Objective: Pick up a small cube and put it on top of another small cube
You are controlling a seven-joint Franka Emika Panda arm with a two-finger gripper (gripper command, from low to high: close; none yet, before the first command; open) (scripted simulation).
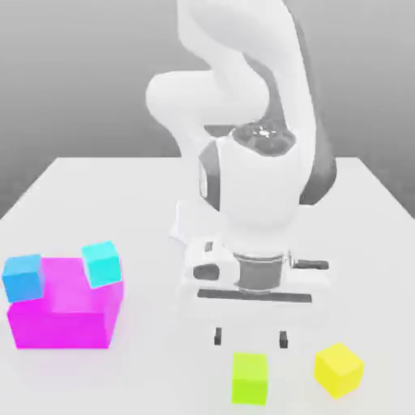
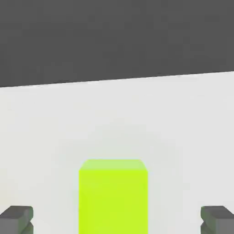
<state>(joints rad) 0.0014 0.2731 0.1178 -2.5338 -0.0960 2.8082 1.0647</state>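
- Pincer (image 1: 250, 338) hangs wide open, holding nothing, just above the green cube (image 1: 250, 378) at bottom center of the exterior view.
- Cube looks light, rigid, maybe slick; I'd pinch its two flat opposite sides.
- Yellow cube (image 1: 339, 369) sits near on the right; counter (image 1: 121, 203) edge looks close below.

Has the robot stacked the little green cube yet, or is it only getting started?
Only getting started. Done so far: the end effector hangs open just above the small lime-green cube, lined up with a finger on each side. In hand: nothing is gripped, and the cube sits on the white table. Left: lower, close, lift, then set it on another small cube, perhaps the yellow cube beside it.
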